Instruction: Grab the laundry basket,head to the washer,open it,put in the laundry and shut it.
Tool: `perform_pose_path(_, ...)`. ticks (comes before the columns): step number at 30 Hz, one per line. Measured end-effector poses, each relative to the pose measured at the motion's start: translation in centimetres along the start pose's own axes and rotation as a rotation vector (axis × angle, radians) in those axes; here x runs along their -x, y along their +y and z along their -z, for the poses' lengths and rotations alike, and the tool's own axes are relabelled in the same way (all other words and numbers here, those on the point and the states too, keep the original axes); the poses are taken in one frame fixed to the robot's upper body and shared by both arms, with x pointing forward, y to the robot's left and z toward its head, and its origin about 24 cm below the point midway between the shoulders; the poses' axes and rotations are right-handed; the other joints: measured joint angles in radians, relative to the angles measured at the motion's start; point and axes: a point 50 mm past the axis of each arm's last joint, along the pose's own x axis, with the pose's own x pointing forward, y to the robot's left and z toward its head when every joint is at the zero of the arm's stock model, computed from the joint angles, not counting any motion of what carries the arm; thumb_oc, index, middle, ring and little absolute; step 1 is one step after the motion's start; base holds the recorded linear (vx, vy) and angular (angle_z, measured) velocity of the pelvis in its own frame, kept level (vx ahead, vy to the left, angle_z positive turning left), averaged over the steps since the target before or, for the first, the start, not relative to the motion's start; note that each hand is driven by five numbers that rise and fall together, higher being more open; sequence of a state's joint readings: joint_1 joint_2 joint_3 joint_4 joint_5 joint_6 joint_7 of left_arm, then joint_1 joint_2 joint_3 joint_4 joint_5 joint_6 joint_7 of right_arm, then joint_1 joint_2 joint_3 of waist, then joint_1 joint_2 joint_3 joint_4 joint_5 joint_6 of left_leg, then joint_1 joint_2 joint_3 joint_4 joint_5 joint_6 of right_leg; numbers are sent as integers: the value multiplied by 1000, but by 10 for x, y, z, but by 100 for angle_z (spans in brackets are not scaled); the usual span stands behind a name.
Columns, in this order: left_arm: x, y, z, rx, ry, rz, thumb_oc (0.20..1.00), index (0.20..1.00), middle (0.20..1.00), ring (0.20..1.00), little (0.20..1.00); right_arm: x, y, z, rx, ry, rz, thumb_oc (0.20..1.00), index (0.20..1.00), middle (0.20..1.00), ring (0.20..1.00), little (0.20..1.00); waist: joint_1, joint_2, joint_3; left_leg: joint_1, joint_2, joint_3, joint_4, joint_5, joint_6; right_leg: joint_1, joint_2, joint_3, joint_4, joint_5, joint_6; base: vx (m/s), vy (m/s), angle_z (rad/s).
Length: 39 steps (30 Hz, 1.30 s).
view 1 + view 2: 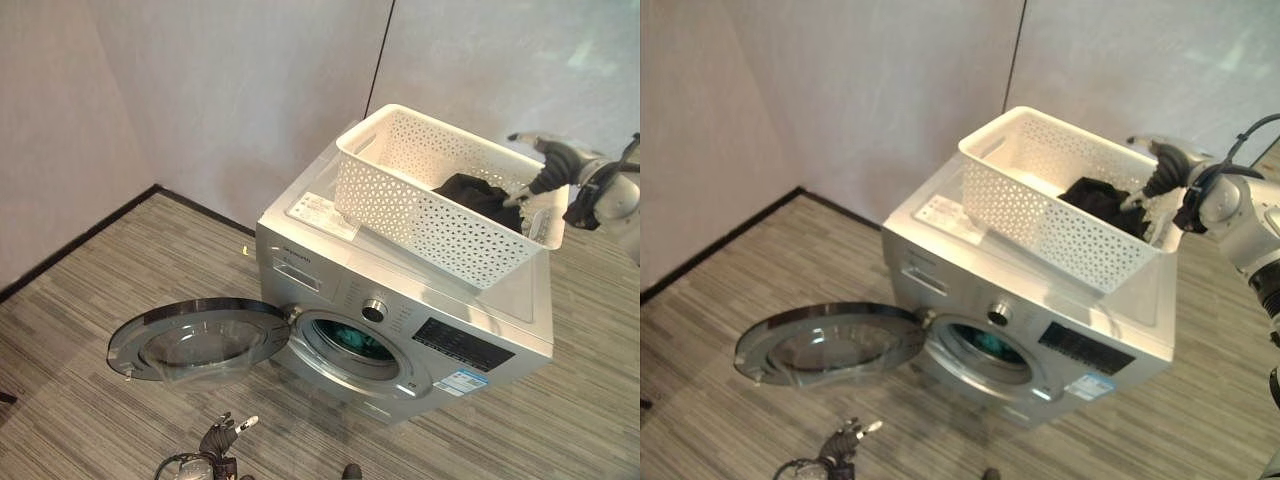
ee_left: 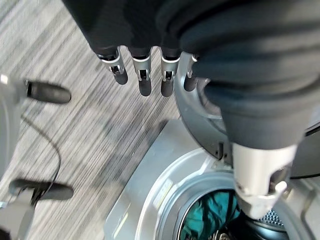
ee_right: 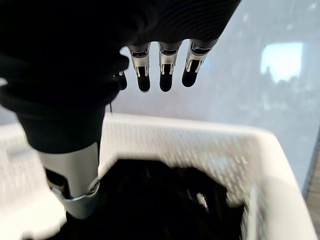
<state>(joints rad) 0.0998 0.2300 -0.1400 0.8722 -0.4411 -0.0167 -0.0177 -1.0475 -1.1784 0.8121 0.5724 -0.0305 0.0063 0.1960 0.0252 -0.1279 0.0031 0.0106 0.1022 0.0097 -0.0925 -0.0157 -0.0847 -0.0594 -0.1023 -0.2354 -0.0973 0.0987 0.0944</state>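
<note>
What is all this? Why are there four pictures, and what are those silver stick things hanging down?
It is a robot doing laundry. Two pictures come from cameras in its head, looking down at a silver washing machine with its round door swung open. On top of the machine sits a white laundry basket with dark clothes inside.

The other two pictures come from small cameras on the robot's wrists. The silver sticks are its fingers. The right hand hangs over the basket's far end, fingers straight, holding nothing. The left hand hangs open in front of the machine's opening, where something teal already lies in the drum.
</note>
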Motion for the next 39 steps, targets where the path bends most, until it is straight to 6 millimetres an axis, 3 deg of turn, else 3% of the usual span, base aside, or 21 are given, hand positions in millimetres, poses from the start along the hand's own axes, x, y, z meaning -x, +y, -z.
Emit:
perform_pose_path(1, 2, 3, -2, 70, -16, -1, 1000, 1000, 1000, 1000, 1000, 0, 2, 0, 14, 2, -41, 1000, 1000, 1000, 1000, 1000, -1, -7, 5, -14, 1, 0, 0, 3, -2, -14, 0, 0, 0, 2, -3, 0, 0, 0)
perform_pose_path(7, 2, 0, -6, 112, -34, 13, 1000, 1000, 1000, 1000, 1000, 0, -9, 4, 20, 30, -34, 1000, 1000, 1000, 1000, 1000, 0, -4, 37, -38, 0, 1, 0, 7, -2, -39, 1, 2, 0, 7, -6, -12, 3, 0)
perform_pose_path(16, 0, -10, -23, 145, -99, 57, 1000, 1000, 1000, 1000, 1000, -3, -8, 6, 15, 54, -38, 1000, 1000, 1000, 1000, 1000, 1, 22, 78, -59, 2, 1, 0, 10, -2, -60, 3, 2, 8, 11, -9, -2, -1, 0)
perform_pose_path(22, 3, -7, -26, 74, -106, 78, 1000, 1000, 1000, 1000, 1000, -11, 2, 9, 5, 89, -50, 1000, 1000, 1000, 1000, 1000, 17, -5, 91, -159, 3, -8, 22, 19, -9, -147, 1, -2, 9, 26, -21, -6, 5, 3)
perform_pose_path(26, 4, -4, -23, 70, -99, 69, 1000, 1000, 1000, 1000, 1000, -10, -9, 16, -16, 129, -8, 1000, 1000, 1000, 1000, 1000, 19, -2, 104, -197, 3, -28, 34, 22, -11, -166, 3, -20, 8, 29, -24, 2, -11, 13)
perform_pose_path(30, 3, -2, -31, 50, -119, 70, 1000, 1000, 1000, 1000, 1000, -10, -13, 14, 5, 126, -8, 1000, 1000, 1000, 1000, 1000, 16, -21, 116, -222, 8, -29, 42, 24, -14, -188, 12, -20, 9, 34, -30, 0, 0, 0)
perform_pose_path(31, 3, -2, -31, 49, -119, 70, 1000, 1000, 1000, 1000, 1000, -10, -12, 13, 9, 124, -14, 708, 708, 708, 708, 708, 16, -22, 116, -222, 9, -30, 42, 24, -14, -188, 13, -20, 8, 34, -30, 0, 0, 0)
perform_pose_path(32, 3, -4, -30, 45, -116, 74, 1000, 1000, 1000, 1000, 1000, -11, -12, 11, 17, 120, -21, 304, 304, 304, 304, 304, 16, -22, 116, -222, 10, -29, 41, 24, -15, -188, 14, -20, 8, 34, -30, 0, 0, 0)
perform_pose_path(33, 3, -4, -30, 44, -116, 75, 1000, 1000, 1000, 1000, 1000, -11, -12, 10, 10, 116, -29, 200, 200, 200, 200, 200, 16, -22, 116, -222, 10, -29, 42, 25, -15, -188, 14, -20, 8, 34, -30, 0, 0, 0)
perform_pose_path(39, 1, -7, -38, 41, -135, 84, 1000, 1000, 1000, 1000, 1000, -12, -15, 15, -55, 132, 1, 200, 200, 200, 200, 200, 20, -22, 116, -221, 9, -29, 46, 26, -16, -187, 14, -19, 9, 36, -34, 0, 0, 0)
